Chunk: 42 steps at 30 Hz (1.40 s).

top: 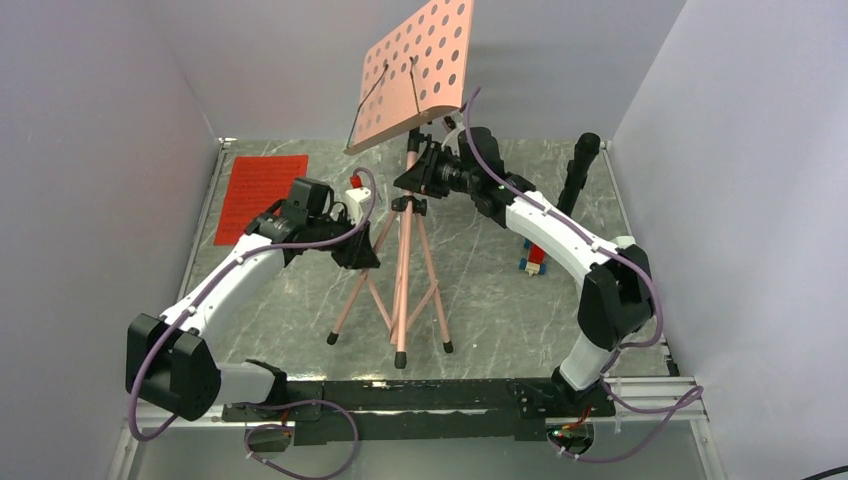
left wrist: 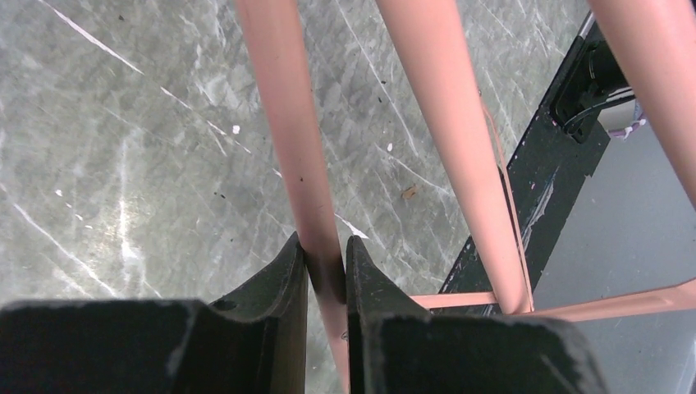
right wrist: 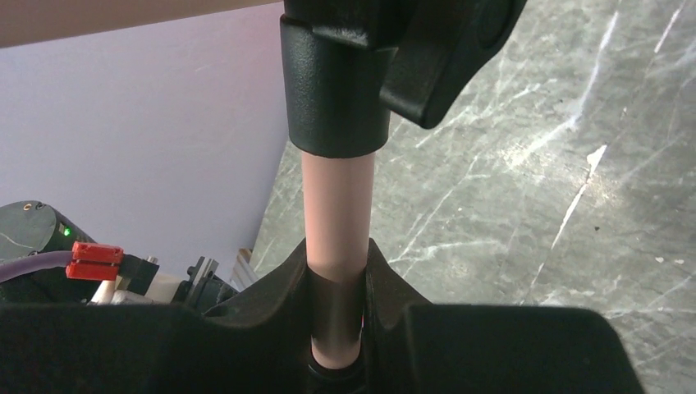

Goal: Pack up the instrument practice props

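**Left gripper** (left wrist: 326, 246): jaws clenched on one pink leg (left wrist: 287, 123) of the music stand (top: 400, 250). In the left wrist view the leg rises from between the black fingers through centre-left of the frame. Two more legs run to its right, and thin pink braces cross at lower right.

**Left arm** (top: 235, 275): in the top view it reaches from lower left up and rightward with the elbow bent. The wrist is low and meets the stand's left leg below the hub.

**Right gripper** (right wrist: 337, 254): jaws closed around the stand's upright pole (right wrist: 336, 197), just under a black collar (right wrist: 336, 90) with a knob.

**Right arm** (top: 560, 230): it rises from its base at lower right. The forearm runs up and left to frame centre, and the gripper lies level at the pole, beneath the desk (top: 415, 75).

**Top view only:**
- The stand is upright on three feet, mid-table (top: 480, 300), with the perforated desk tilted at top centre.
- The red sheet-music pages (top: 262, 197) lie flat at the table's upper left, well apart from the stand.
- The toy blocks (top: 533, 262) sit right of centre, partly hidden behind the right forearm.

**Wrist views only:** these show each jaw's contact with the tubing, which the top view hides.
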{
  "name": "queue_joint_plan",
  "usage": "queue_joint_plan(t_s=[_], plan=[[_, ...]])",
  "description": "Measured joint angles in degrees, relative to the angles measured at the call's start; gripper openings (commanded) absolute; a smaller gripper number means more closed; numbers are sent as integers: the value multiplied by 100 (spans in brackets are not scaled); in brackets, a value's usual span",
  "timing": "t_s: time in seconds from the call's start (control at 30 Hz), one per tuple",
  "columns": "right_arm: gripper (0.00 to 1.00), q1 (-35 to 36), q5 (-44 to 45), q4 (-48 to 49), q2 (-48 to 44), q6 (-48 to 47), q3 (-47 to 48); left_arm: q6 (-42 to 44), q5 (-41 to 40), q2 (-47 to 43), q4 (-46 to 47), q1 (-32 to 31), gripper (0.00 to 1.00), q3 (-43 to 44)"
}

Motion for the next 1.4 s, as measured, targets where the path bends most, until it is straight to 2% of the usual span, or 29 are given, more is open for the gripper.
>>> queue_joint_plan(t_s=[0.47, 1.03, 1.1, 1.13, 1.2, 1.27, 1.3, 1.4], plan=[[0, 42, 83, -22, 479, 203, -629, -481, 385, 0, 964, 251, 1, -1353], [0, -22, 234, 299, 1379, 557, -769, -2914, 721, 0, 3499, 494, 1, -2857], [17, -26, 234, 321, 1386, 560, -769, -3195, 717, 0, 3777, 509, 1, -2979], [30, -35, 238, 334, 1386, 549, -769, -3418, 717, 0, 3947, 529, 1, -3042], [66, -57, 201, 411, 1386, 422, -785, -3788, 719, 0, 4260, 564, 1, -3176], [94, -96, 179, 544, 1373, 177, -850, -4061, 723, 0, 4492, 608, 1, -3279], [99, -151, 120, 590, 1353, -22, -920, -4218, 723, 0, 4638, 643, 1, -3348], [100, -328, -92, 518, 1189, -424, -1187, -4489, 695, 0, 4898, 756, 1, -3467]])
